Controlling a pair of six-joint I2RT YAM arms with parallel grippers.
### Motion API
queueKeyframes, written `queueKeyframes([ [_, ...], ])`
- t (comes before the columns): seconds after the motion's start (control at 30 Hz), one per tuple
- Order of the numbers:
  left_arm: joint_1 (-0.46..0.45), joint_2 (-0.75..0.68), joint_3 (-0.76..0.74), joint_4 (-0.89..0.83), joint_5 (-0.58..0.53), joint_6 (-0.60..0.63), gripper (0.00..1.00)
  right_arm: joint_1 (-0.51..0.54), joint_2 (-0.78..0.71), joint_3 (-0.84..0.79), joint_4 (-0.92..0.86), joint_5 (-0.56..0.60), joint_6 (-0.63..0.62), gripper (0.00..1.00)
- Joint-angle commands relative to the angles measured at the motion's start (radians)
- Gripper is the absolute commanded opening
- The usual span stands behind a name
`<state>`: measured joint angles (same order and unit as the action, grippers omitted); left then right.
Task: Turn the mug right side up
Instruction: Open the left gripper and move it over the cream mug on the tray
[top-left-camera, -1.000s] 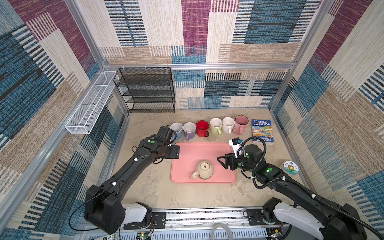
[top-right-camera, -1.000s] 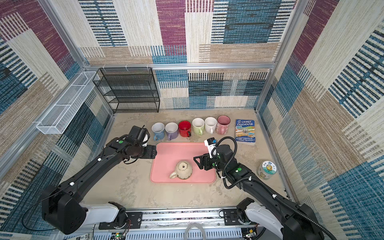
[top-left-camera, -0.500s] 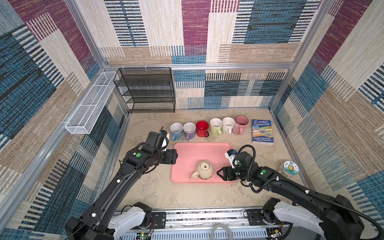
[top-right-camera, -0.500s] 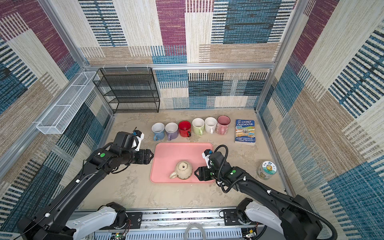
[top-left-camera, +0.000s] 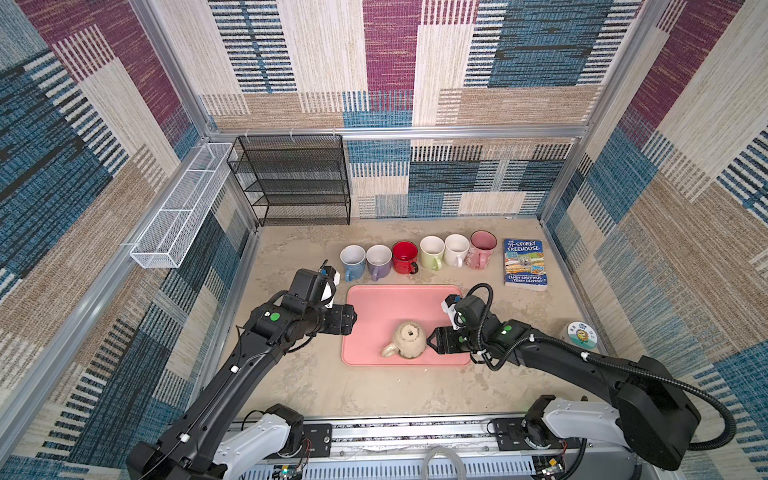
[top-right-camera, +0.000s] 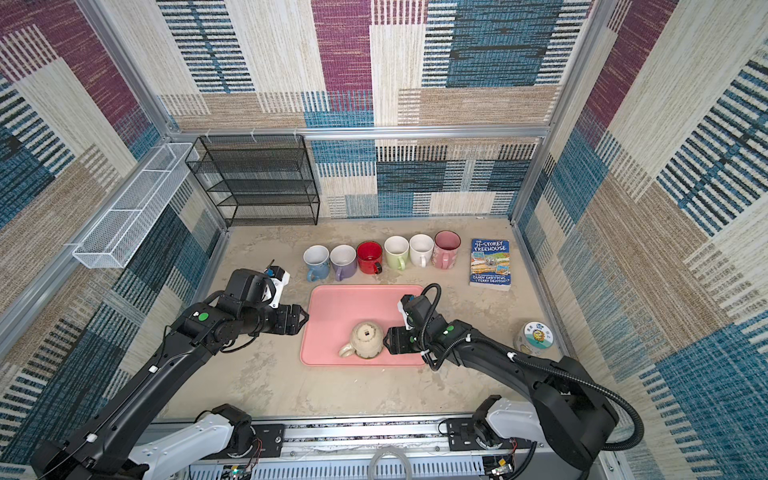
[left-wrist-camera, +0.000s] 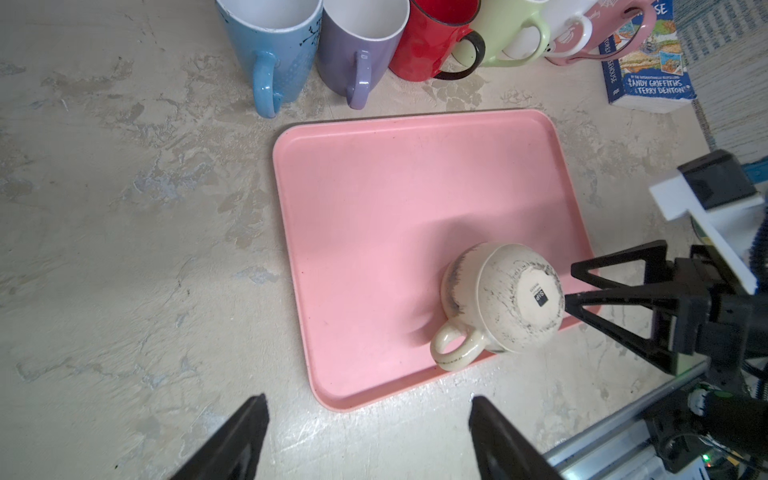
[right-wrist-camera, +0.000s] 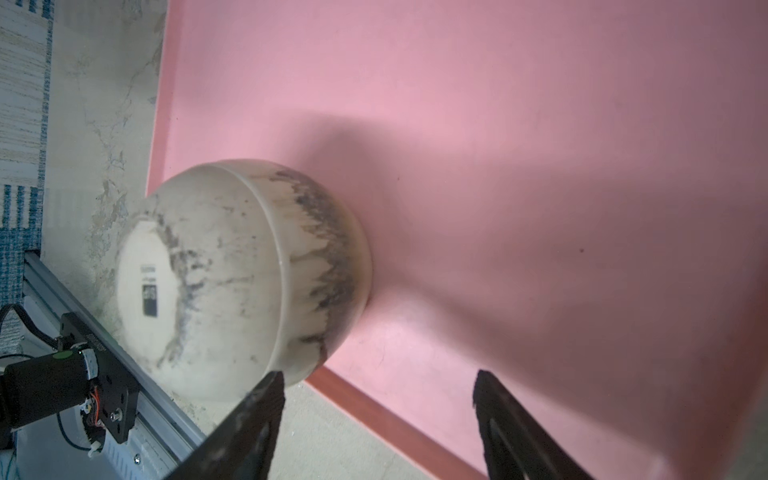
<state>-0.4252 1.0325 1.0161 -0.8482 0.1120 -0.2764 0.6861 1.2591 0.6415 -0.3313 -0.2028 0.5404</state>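
A cream speckled mug (top-left-camera: 409, 340) (top-right-camera: 365, 340) stands upside down, base up, near the front edge of the pink tray (top-left-camera: 395, 303) (top-right-camera: 353, 301), its handle toward the front left. My right gripper (top-left-camera: 431, 338) (top-right-camera: 386, 336) is open just right of the mug, its fingertips close against the mug's side. In the right wrist view the mug (right-wrist-camera: 232, 282) lies beside one finger, not within the gripper (right-wrist-camera: 378, 376). My left gripper (top-left-camera: 353, 322) (left-wrist-camera: 368, 399) is open and empty over the table at the tray's left edge, and the mug (left-wrist-camera: 507, 299) is well to its right.
Several upright mugs line the back of the tray, a red mug (top-left-camera: 405, 257) among them. A book (top-left-camera: 524, 262) lies at the back right, a round tin (top-left-camera: 582, 334) at the right. A black wire rack (top-left-camera: 295, 183) and a white wire basket (top-left-camera: 178, 212) stand at the back left.
My right gripper has dropped and moved forward to sit beside the mug. My left gripper has moved from the tray's back left corner toward the front along its left edge.
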Motion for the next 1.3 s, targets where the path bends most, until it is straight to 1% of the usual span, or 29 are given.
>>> queueKeyframes([
  [0.0,0.002,0.007,-0.002,0.026,0.032,0.025,0.81,0.002,0.032,0.034,0.056,0.02,-0.008,0.75],
  [0.37,0.001,0.029,-0.006,0.025,0.024,0.026,0.8,0.0,0.157,0.134,0.094,0.041,-0.082,0.76],
  [0.47,0.001,0.05,-0.002,0.026,0.049,0.032,0.78,0.0,0.164,0.151,0.095,0.037,-0.097,0.76],
  [0.63,-0.01,0.103,0.012,0.026,0.135,0.071,0.77,0.0,0.126,0.148,0.091,0.048,-0.116,0.76],
  [0.8,-0.085,0.126,0.043,0.004,0.082,0.121,0.77,-0.006,0.051,0.12,0.085,0.072,-0.15,0.77],
  [0.93,-0.118,0.127,0.064,-0.02,0.06,0.164,0.76,-0.012,0.003,0.097,0.113,0.074,-0.181,0.79],
  [1.03,-0.144,0.123,0.062,-0.023,0.061,0.176,0.72,-0.016,-0.02,0.099,0.125,0.071,-0.202,0.8],
  [1.1,-0.172,0.129,0.062,-0.031,0.057,0.185,0.68,-0.016,-0.045,0.097,0.13,0.07,-0.214,0.8],
  [1.27,-0.261,0.145,0.05,-0.038,-0.016,0.201,0.61,-0.031,-0.122,0.036,0.176,0.065,-0.221,0.81],
])
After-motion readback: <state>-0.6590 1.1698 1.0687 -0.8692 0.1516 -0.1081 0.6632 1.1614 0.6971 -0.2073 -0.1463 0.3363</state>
